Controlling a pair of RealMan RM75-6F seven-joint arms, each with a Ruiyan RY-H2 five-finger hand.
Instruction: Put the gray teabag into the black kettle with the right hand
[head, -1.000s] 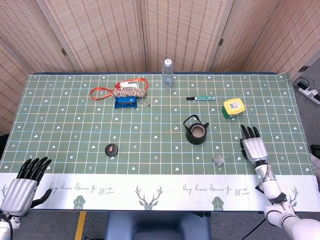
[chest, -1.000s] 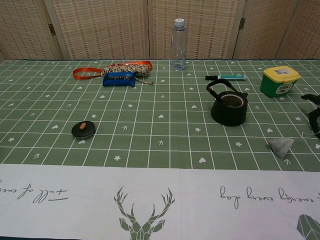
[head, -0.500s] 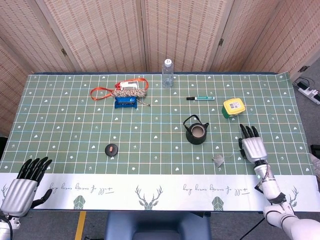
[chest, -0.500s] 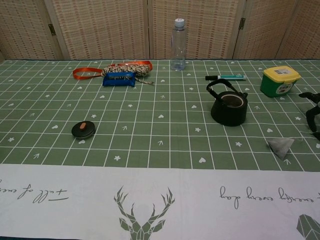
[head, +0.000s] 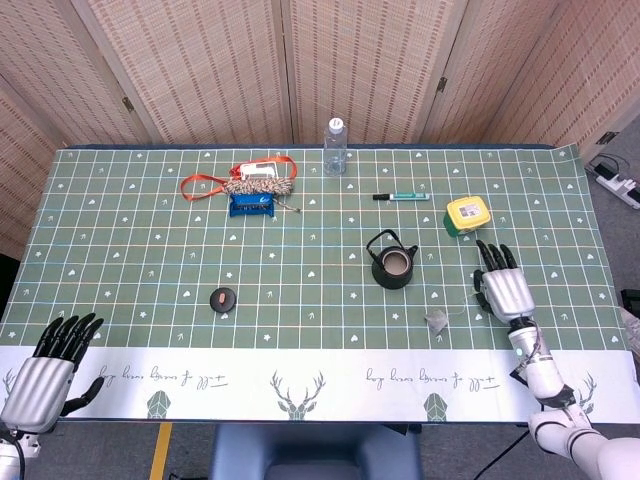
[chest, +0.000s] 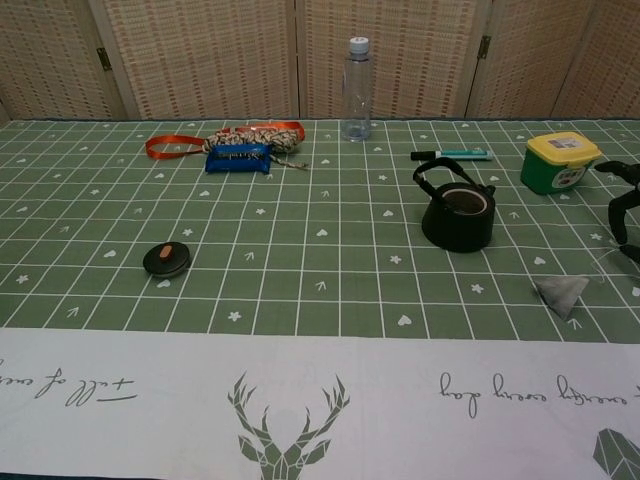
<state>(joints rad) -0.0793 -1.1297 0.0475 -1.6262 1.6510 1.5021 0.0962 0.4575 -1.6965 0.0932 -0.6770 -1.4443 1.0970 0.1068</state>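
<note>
The gray teabag (head: 437, 321) (chest: 561, 293) lies flat on the green cloth, its thin string trailing right toward my right hand. The black kettle (head: 391, 264) (chest: 457, 213) stands lidless, up and to the left of the teabag. My right hand (head: 503, 288) (chest: 623, 208) hovers just right of the teabag, fingers spread and holding its string. Only its dark fingertips show at the chest view's right edge. My left hand (head: 48, 365) rests open at the table's near left corner, far from both.
The kettle's black lid (head: 223, 298) (chest: 167, 258) lies mid-left. A yellow-lidded green tub (head: 467, 214) (chest: 559, 162) sits beyond my right hand. A marker (head: 401, 196), a clear bottle (head: 335, 146) and a blue pouch with an orange strap (head: 250, 192) lie at the back.
My right hand has crept a little farther from me and slightly left, toward the tub side of the teabag. The teabag and kettle have not moved.
</note>
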